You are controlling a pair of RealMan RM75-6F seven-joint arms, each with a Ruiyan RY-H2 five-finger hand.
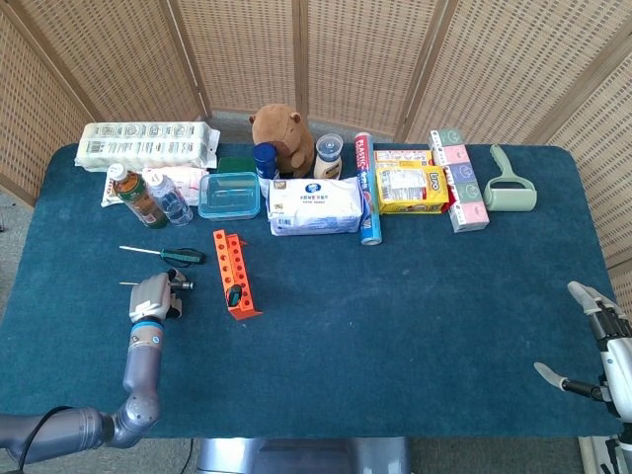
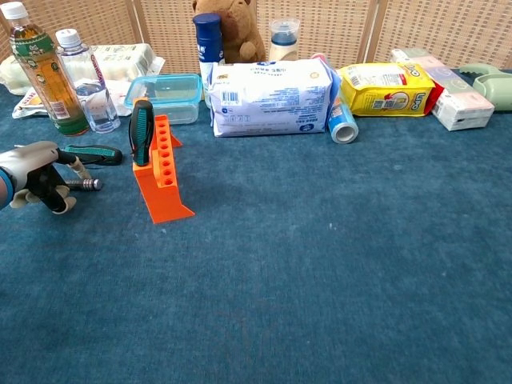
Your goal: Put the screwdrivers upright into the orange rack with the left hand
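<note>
The left hand (image 2: 36, 172) has its fingers curled down around a small screwdriver (image 2: 82, 184) lying flat on the table (image 1: 415, 296), just left of the orange rack (image 1: 235, 274). The rack already has 1 dark-handled screwdriver (image 2: 142, 132) standing in it, and another green-handled one (image 1: 163, 254) lies near the bottles. I'd get a firm pinch first, tip it vertical, then line up with a free hole; the right hand (image 1: 592, 341) sits open, well apart.

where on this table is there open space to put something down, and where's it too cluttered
Bare cloth spans the table from the orange rack across to the right hand, and the whole near half. The back row is crowded, from the bottles through the wipes pack to the lint roller. The left hand occupies the space left of the rack.
</note>
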